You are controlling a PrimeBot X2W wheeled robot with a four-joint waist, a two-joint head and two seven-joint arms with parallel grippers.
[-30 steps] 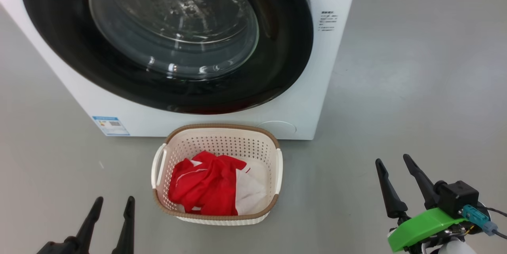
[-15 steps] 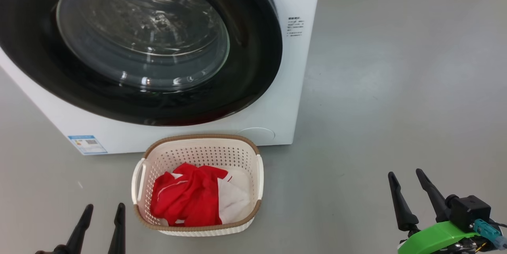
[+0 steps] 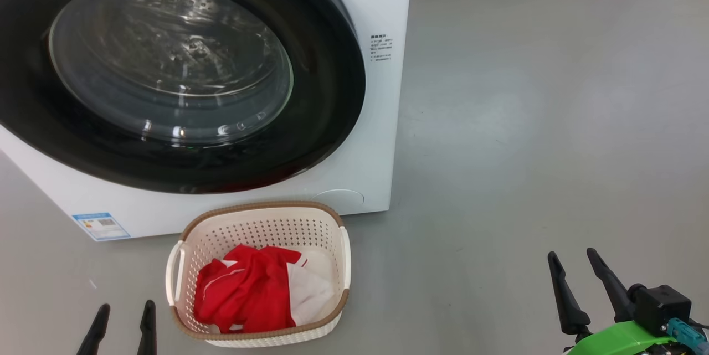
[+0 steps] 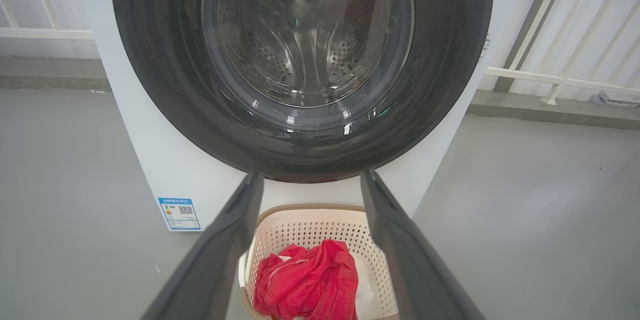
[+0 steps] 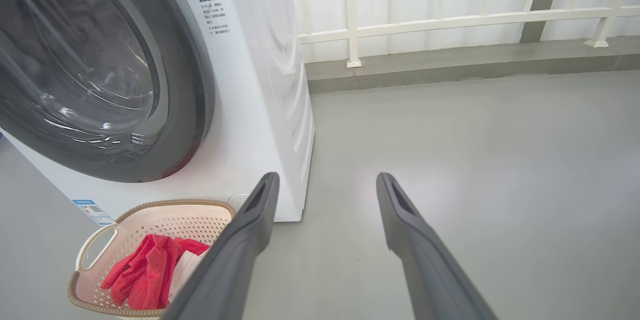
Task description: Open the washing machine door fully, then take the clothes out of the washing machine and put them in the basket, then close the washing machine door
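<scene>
Head view: found the washing machine door (image 3: 166, 67) shut flat against the washing machine (image 3: 382, 122), with no gap traced round its black rim. Through the glass in left wrist view, made out the perforated drum (image 4: 345, 55) with no red bundle apparent; could not be certain owing to reflections. Located the clothes (image 3: 243, 294) inside the basket (image 3: 260, 206), heaped toward its 9 o'clock side, below the rim. Placed the basket on the floor (image 3: 526, 122) at 6 o'clock of the door, just beside the machine front. Recorded left end effector (image 3: 126, 305) at 8 o'clock of the basket, near it, released and empty. Recorded right end effector (image 3: 570, 252) at 3 o'clock, well apart, likewise released and empty.

Compared against the pictures of the last second: saw machine, basket and floor slide together toward 8 o'clock of the frame, so attributed this to camera travel, not to any shift of the things. Noted no alteration in door, clothes or either end effector's spread. Judged all three steps done and the robot turning away.

Counted: one washing machine, one door, one basket, one bundle of clothes (number of garments not discernible), one blue sticker (image 3: 99, 226), two end effectors.
</scene>
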